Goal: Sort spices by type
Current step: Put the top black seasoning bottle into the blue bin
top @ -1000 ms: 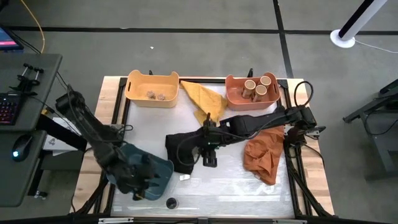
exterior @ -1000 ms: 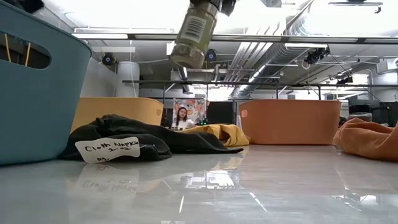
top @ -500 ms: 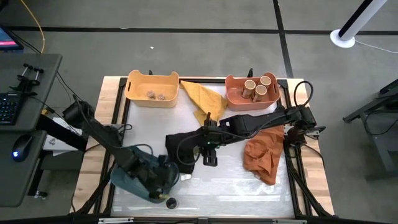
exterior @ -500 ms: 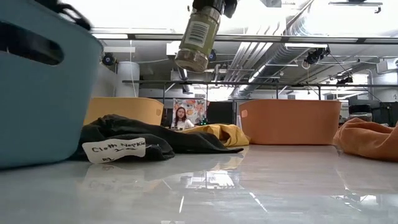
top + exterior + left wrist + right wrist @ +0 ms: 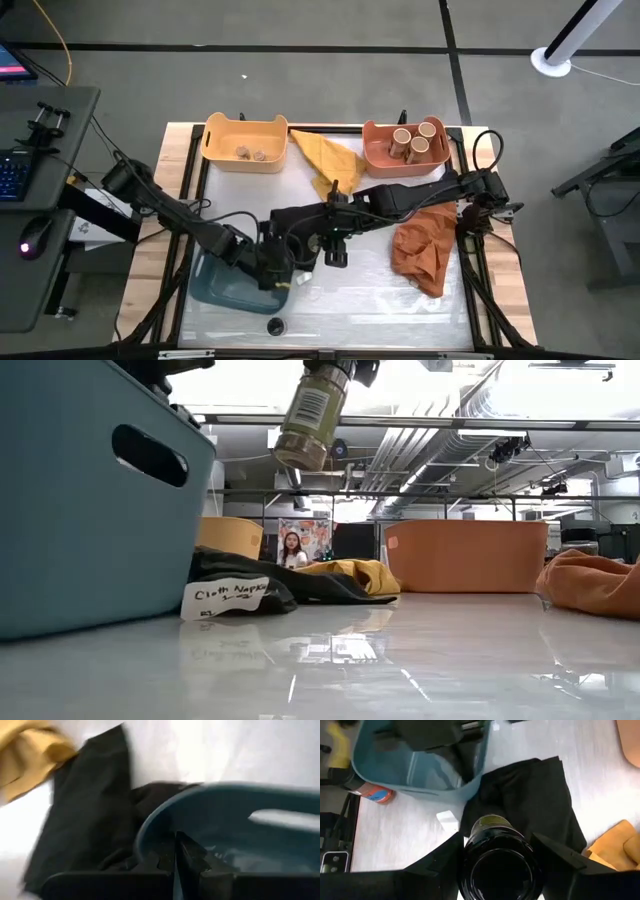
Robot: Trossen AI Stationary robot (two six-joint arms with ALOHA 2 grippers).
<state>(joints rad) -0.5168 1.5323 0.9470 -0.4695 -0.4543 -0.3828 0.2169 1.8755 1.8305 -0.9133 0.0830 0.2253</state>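
Observation:
My right gripper (image 5: 336,252) hangs over the middle of the table, holding a dark-lidded spice jar (image 5: 312,415) above the black cloth (image 5: 300,225). My left gripper (image 5: 270,272) is near the front of the table, shut on the blue bin (image 5: 222,285), whose base rests on the table in the low view (image 5: 90,510). Another small dark-topped jar (image 5: 275,326) stands by the near edge. Three tan-lidded jars (image 5: 418,138) sit in the salmon bin (image 5: 372,155). Brown lumps (image 5: 250,153) lie in the yellow bin (image 5: 215,145). My left gripper pinches the blue bin's rim (image 5: 150,820) on the side toward the black cloth, one finger (image 5: 192,855) inside the wall and one outside. My right gripper grips the spice jar at its dark lid end (image 5: 500,865), between the two fingers (image 5: 555,860), from above. The jar hangs clear of the table, tilted, with its bottom end (image 5: 298,458) lowest.
A yellow cloth (image 5: 328,160) lies between the two far bins, and an orange cloth (image 5: 425,245) at the table's right. A white tag (image 5: 225,597) lies by the black cloth, close to the blue bin. Bare table shows near the front right.
My left gripper has dragged the blue bin along the table toward the right and the middle, turning it, until it sits against the black cloth. The cloth's near fold and its white tag have been pushed to the right. The right gripper and its jar have barely moved.

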